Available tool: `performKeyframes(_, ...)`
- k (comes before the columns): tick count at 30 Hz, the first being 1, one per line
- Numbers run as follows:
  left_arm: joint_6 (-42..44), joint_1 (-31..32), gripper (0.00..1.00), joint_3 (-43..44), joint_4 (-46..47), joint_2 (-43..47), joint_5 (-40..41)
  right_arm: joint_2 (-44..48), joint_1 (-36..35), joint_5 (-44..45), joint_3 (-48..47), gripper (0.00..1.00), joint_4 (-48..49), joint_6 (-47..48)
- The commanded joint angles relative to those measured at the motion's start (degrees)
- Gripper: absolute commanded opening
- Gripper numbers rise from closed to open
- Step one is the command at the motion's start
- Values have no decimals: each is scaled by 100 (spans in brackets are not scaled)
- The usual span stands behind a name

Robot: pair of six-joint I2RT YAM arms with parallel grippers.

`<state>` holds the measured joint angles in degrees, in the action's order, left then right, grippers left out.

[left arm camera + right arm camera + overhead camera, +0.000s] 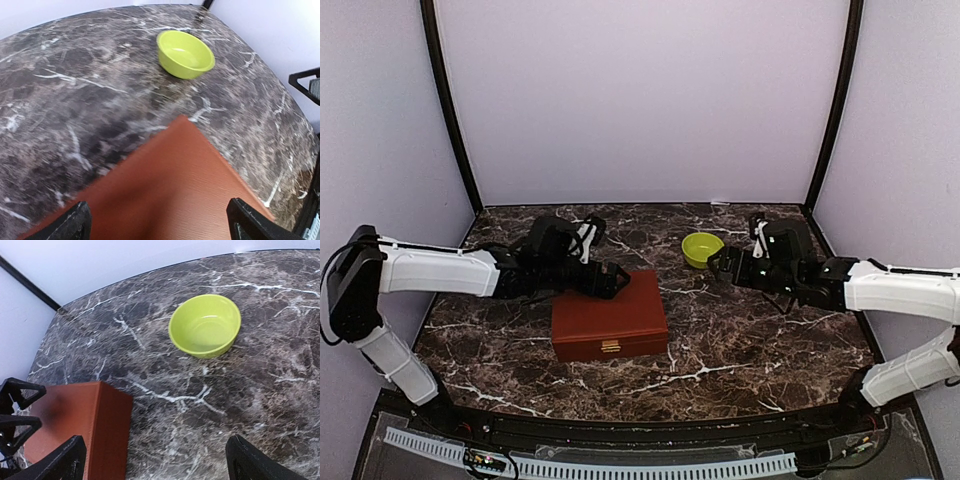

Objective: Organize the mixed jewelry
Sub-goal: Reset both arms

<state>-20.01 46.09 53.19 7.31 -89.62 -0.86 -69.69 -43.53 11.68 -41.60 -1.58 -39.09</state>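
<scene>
Silvery jewelry does not show anywhere in these pictures. None of it lies on the dark marble table [750, 330]. The inside of the green bowl [186, 320] looks smooth and bare in both wrist views. If tiny pieces sit in it, they are too small to tell.

The bowl stands on the far right part of the table. The reddish-brown box [610, 318] sits in the middle, nearer the arms, well apart from the bowl. Its lid is shut and a small gold clasp [611, 346] shows on its near side. What is inside the box is hidden.

The left gripper [616, 281] hangs over the far edge of the box. Its fingers are spread wide and hold nothing. The right gripper [720, 263] is just beside the bowl, on the near right of it. Its fingers are spread wide too, with nothing between them.

The job looks like it is finished. The jewelry is likely already put away in the box. The box can likely stay shut, and the arms only need to draw back to rest.
</scene>
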Motion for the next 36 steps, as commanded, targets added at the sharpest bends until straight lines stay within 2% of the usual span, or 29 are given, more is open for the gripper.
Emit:
performKeyframes(1, 516, -799, 97, 149, 329, -105, -482, -244, 636, -279, 137, 98, 594, 533)
performKeyframes(4, 646, -1504, 97, 22, 526, -96, -655, -352, 1151, -225, 248, 98, 792, 884)
performKeyframes(9, 740, -2723, 97, -508, 916, 187, -742, -389, 2430, -498, 685, 98, 1373, 1371)
performKeyframes(14, 584, -4044, 97, -1425, 1374, 840, -357, -202, 3607, -646, 1194, 98, 1982, 1718)
performKeyframes(18, 485, -4881, 98, -2569, 2181, 1615, 98, 133, 4257, -647, 1548, 98, 2390, 1961)
performKeyframes(22, 1086, -4959, 99, -3030, 2707, 1975, 587, 518, 4680, -345, 2058, 98, 3067, 2127)
performKeyframes(25, 1390, -4959, 99, -3507, 3700, 1934, 604, 671, 4696, 53, 2504, 98, 3880, 2376)
performKeyframes(30, 1866, -4960, 99, -4091, 5754, 1197, 125, 307, 4696, 363, 3160, 98, 5592, 2709)
performKeyframes(33, 2096, -4956, 99, -4043, 5989, 966, -249, -192, 4696, 358, 3319, 98, 6447, 2762)
performKeyframes(36, 2174, -4960, 99, -4219, 6858, 394, -336, -308, 4700, 333, 3130, 98, 6214, 2786)
